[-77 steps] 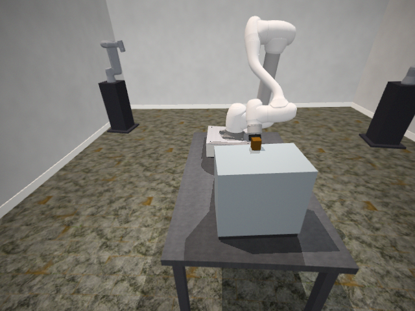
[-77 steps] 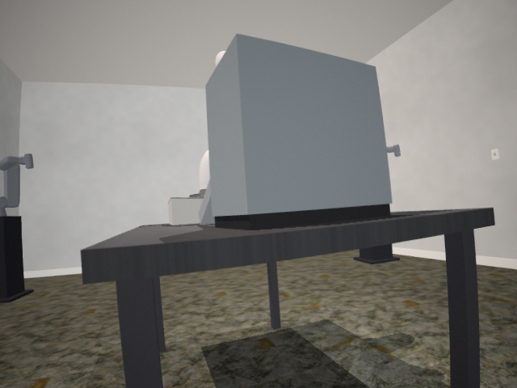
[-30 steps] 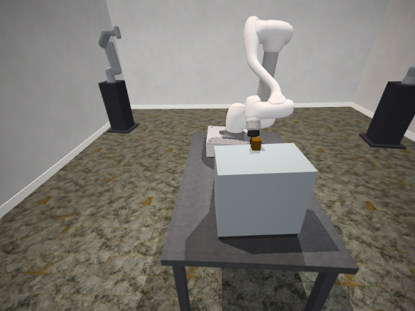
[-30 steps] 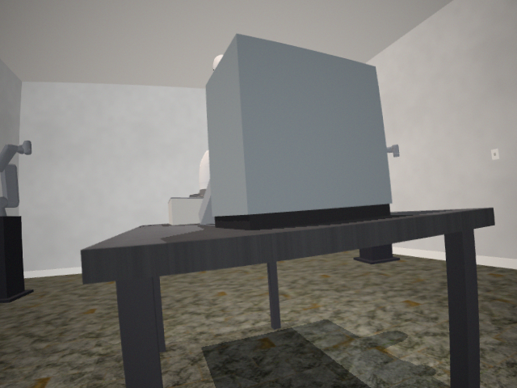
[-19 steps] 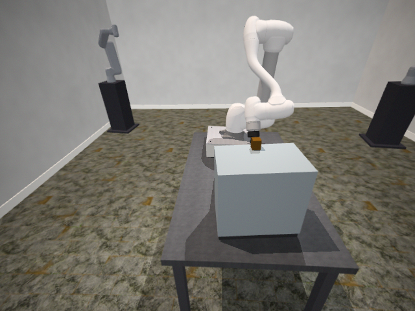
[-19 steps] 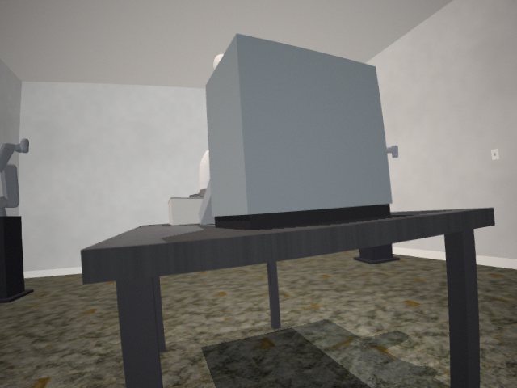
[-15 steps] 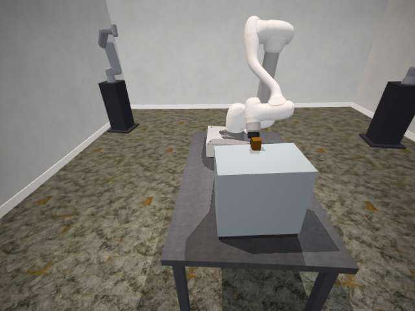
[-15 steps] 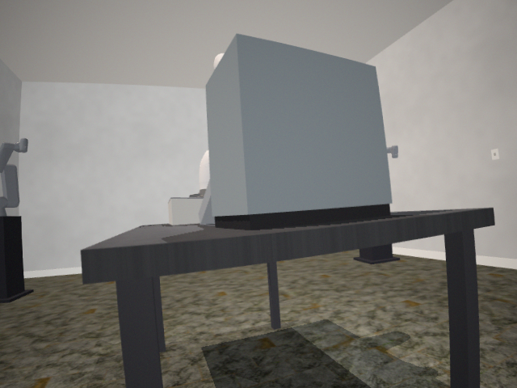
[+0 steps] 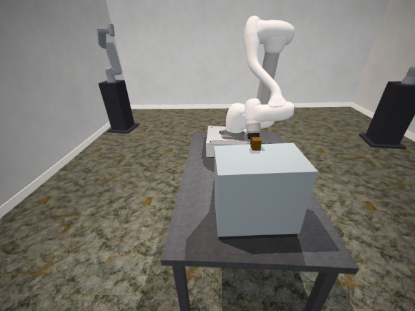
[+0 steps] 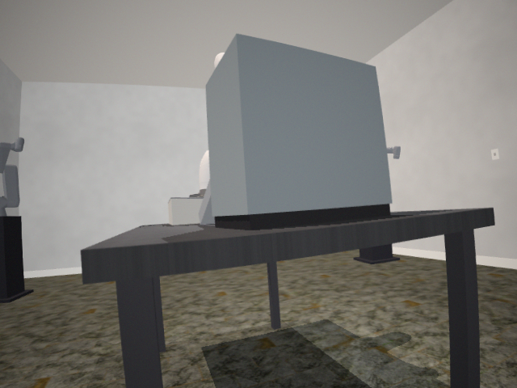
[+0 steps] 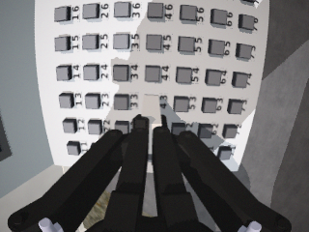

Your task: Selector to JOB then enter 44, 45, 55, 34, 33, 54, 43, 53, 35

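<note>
Well, the claw (image 9: 253,136) (image 11: 151,107) has its fingers closed on a pale stick, in front of the keypad (image 11: 103,58), a pale panel with rows of square grey buttons, dark numbers printed beside them in the wrist view, all unlit where visible; the panel is on the big blue-grey box (image 9: 261,201) (image 10: 313,125), which stands on the dark table (image 9: 198,187) (image 10: 266,246)

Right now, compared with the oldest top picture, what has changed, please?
In the top view, the white arm's wrist has shifted slightly to the picture's left, showing more of the black hand. The grey arm at left has raised its upper end. I see nothing taken or released. The machine and table stayed.
</note>
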You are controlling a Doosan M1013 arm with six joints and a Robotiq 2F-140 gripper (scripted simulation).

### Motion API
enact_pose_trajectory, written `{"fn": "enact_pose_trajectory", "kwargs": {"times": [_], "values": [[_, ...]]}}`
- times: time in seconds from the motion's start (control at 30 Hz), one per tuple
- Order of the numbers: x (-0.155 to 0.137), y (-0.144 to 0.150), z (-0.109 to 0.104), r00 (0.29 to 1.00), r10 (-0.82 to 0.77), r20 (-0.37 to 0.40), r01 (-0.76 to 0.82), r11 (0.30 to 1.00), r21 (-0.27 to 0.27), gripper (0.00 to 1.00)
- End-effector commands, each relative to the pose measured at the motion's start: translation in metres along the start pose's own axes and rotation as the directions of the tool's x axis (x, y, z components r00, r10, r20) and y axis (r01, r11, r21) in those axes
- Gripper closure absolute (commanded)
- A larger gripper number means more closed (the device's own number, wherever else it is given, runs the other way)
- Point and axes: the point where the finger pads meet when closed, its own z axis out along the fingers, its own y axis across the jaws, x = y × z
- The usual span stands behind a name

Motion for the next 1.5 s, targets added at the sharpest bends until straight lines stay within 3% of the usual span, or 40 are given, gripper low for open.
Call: {"fn": "enact_pose_trajectory", "kwargs": {"times": [0.0, 1.47], "values": [[-0.001, 0.000, 0.002, 1.000, 0.005, 0.000, -0.005, 1.000, 0.000, 1.00], [-0.001, 0.000, 0.016, 1.000, 0.005, 0.001, -0.005, 1.000, 0.000, 1.00]]}}
